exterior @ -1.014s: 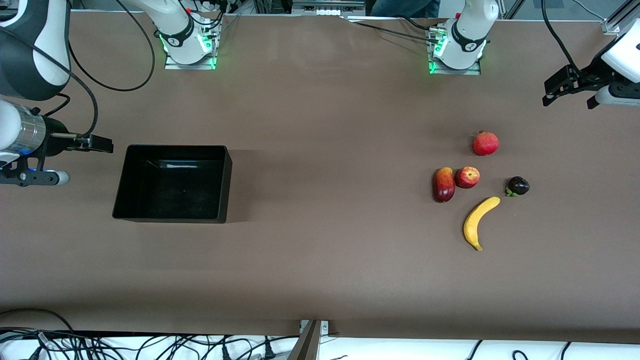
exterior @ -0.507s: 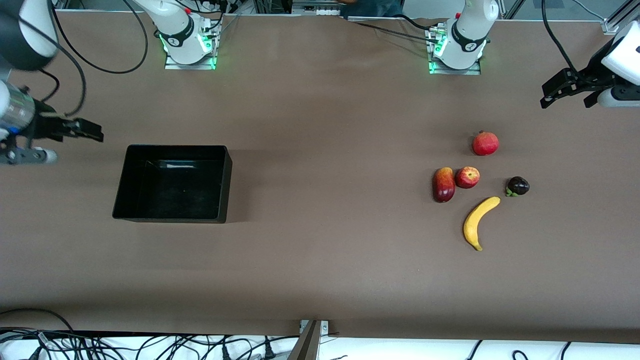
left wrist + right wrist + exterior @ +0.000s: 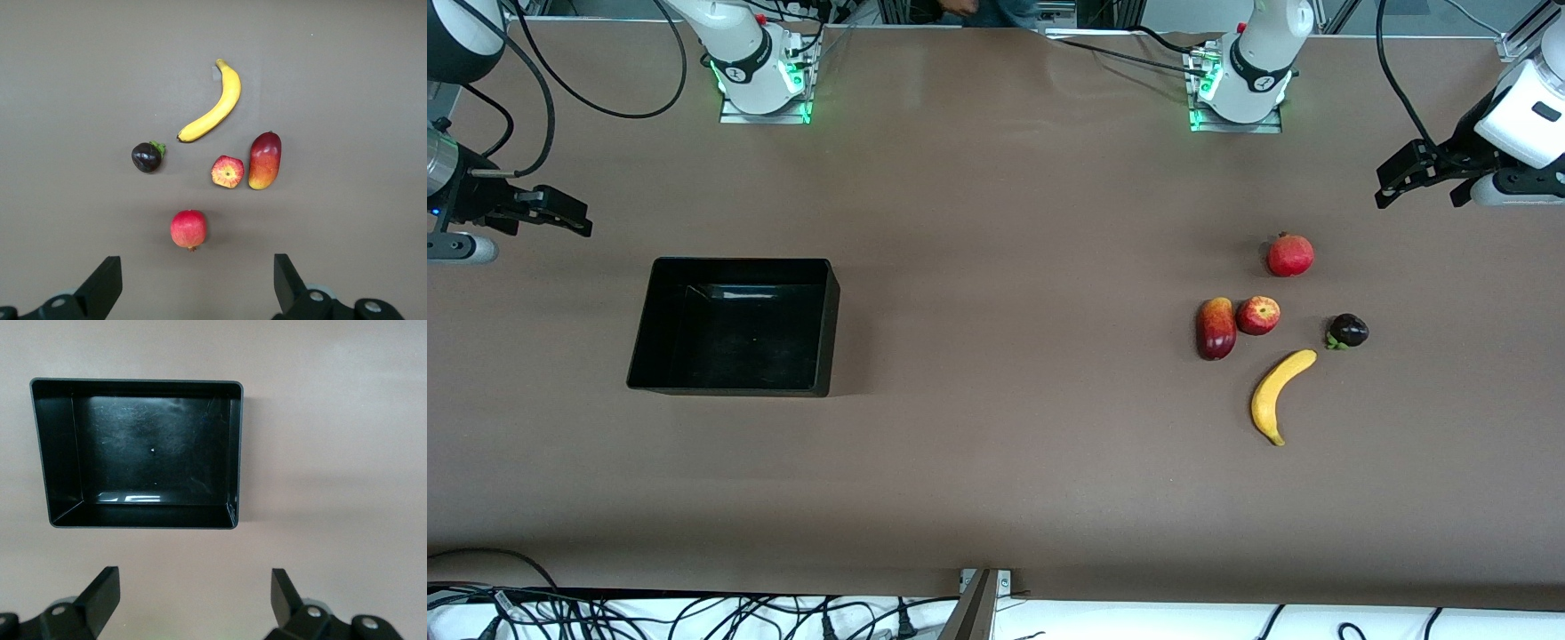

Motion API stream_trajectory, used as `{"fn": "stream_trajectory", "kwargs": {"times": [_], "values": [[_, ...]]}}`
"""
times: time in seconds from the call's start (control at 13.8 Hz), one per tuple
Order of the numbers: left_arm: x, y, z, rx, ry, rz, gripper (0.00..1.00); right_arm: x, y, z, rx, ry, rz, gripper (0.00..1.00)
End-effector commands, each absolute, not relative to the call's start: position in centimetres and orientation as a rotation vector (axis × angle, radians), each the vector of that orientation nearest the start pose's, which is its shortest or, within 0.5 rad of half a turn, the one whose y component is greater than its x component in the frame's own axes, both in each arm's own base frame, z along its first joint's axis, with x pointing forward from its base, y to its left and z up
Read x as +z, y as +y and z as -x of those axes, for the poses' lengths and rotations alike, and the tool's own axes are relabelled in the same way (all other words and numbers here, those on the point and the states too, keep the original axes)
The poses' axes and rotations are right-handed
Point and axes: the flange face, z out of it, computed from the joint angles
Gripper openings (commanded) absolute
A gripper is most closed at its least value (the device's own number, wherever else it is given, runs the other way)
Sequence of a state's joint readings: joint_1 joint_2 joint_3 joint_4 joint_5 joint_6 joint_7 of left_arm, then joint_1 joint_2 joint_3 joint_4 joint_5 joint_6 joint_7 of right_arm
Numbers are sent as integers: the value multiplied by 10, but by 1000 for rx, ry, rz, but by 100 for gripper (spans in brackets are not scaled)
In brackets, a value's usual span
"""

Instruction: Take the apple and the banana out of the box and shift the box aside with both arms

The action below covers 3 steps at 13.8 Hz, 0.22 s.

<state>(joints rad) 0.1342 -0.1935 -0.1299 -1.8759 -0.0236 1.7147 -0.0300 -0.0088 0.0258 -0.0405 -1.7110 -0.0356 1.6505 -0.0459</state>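
Both pincers wide apart, holding nothing: left gripper (image 3: pixel 1421 182) up at 2 o'clock, right gripper (image 3: pixel 543 213) at 10; task looks done w/ box (image 3: pixel 821 324) empty at 9, apple (image 3: pixel 1258 315) and banana (image 3: pixel 1276 394) at 3, so no next move needed, I'd say.

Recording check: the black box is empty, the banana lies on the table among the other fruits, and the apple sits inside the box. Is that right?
Not quite. The apple is not in the box; it lies on the table beside the dark-red mango-like fruit, near the banana, toward the left arm's end. The front view shows this, and the right wrist view shows the box empty. The rest stands.
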Motion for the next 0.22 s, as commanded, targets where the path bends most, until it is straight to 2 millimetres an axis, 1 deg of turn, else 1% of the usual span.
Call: {"fn": "stream_trajectory", "kwargs": {"times": [0.0,0.14], "values": [[605,-11,-500,-48,-63,3157,100,553,-32,-564,107,-30,3185,100],[603,-11,-503,-46,-61,3158,100,555,-30,-565,99,-37,3186,100]]}}
